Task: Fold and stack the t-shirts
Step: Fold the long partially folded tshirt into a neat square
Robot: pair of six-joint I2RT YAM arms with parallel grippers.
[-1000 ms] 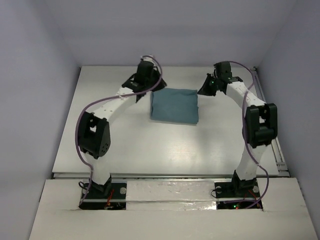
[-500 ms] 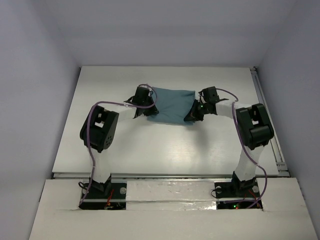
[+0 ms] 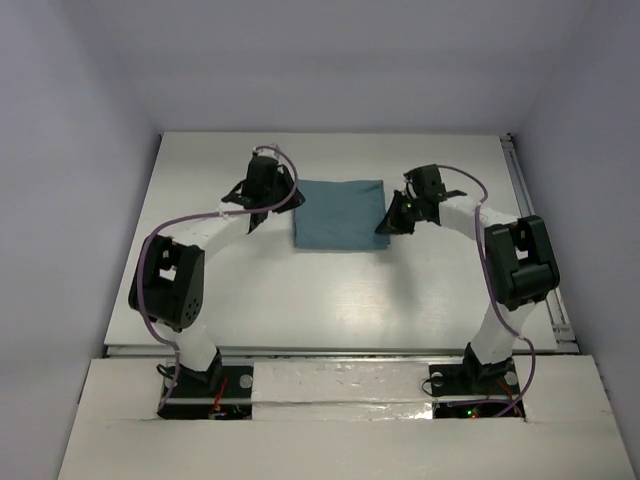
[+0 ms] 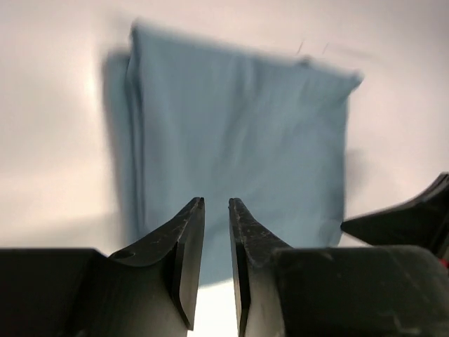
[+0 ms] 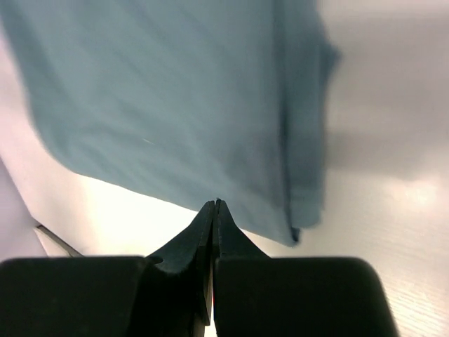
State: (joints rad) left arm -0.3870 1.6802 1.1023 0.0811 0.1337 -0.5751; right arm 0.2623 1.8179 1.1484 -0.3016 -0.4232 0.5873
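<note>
1. teal t-shirt (image 3: pixel 340 213) lies folded on the table (image 3: pixel 300 290), between my grippers.
2. my left gripper (image 4: pixel 216 203) is barely parted, my right gripper (image 5: pixel 215 203) pressed closed; both are empty.
3. soft, light, floppy: i'd pinch a layered edge.

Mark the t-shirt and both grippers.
t-shirt (image 3: pixel 340 213): top view, middle of the folded cloth.
left gripper (image 4: pixel 216 205): left wrist view, gap between fingertips.
right gripper (image 5: pixel 215 205): right wrist view, where shut fingertips meet.

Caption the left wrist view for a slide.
Left gripper, jaws slightly apart and empty, facing the folded teal t-shirt on the table.
</note>
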